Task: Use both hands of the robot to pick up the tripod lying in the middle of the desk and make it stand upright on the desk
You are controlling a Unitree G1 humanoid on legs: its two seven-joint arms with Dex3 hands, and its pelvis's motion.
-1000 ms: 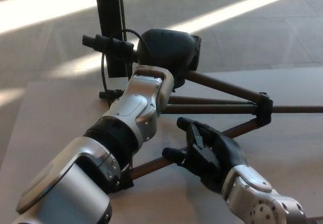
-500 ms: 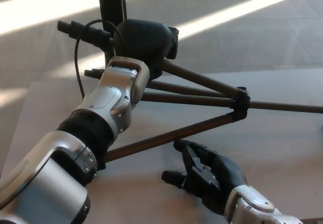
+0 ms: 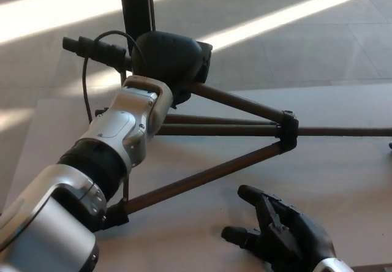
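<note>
While left robot hand grips tripod, black post stands behind.

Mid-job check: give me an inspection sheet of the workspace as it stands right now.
Surface: pale desk, bare around the tripod.
Job's things: tripod partly raised at its leg end, legs spread, not yet upright.
Clutter: nothing seen.
Hands: left hand at one of the tripod's legs, grip hidden; right hand open, apart from the tripod, near the desk's front.
Cables: black cable looping past the leg's end behind the left arm.
Surroundings: sunlit tiled floor; a dark post behind the desk.
</note>
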